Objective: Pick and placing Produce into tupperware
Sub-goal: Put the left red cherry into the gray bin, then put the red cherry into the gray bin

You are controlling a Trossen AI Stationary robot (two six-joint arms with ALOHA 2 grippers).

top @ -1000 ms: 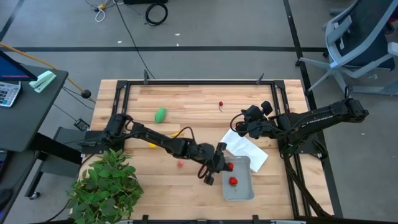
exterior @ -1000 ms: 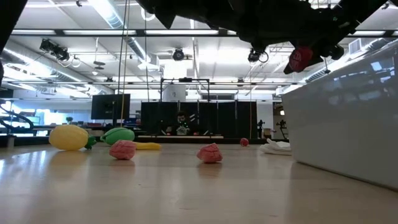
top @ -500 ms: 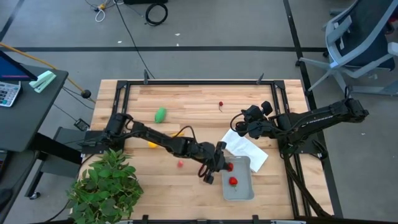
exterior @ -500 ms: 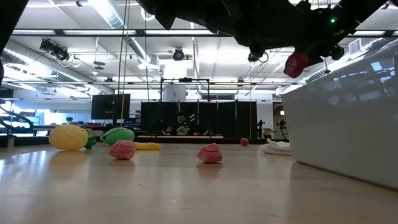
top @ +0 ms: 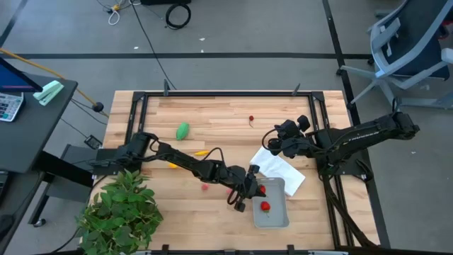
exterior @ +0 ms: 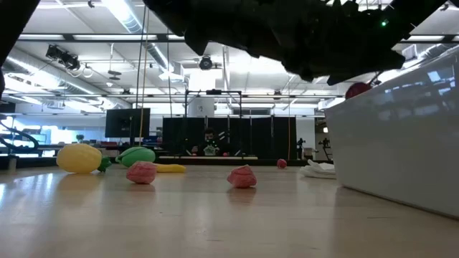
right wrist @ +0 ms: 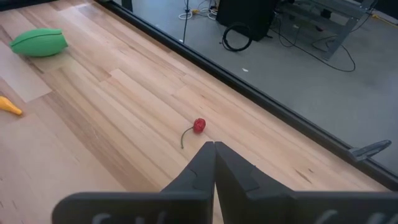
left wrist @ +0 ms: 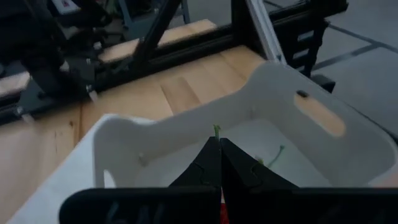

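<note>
The shallow pale grey rectangular plastic tupperware [top: 271, 207] sits at the table's near edge, holding a small red toy fruit [top: 265, 206]. The left gripper [top: 252, 185], fingers pressed together, hangs over its left rim beside another red piece [top: 261, 190]. Farther back, the right gripper [top: 272, 144], likewise closed, waits above the white cloth [top: 282, 171].

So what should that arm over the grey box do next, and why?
Probably open the left end effector. It hangs over the tupperware, fingers pinched on a small red fruit whose green stem pokes out between them, about level with the rim. Letting go should drop it inside, beside the other red fruit.
</note>
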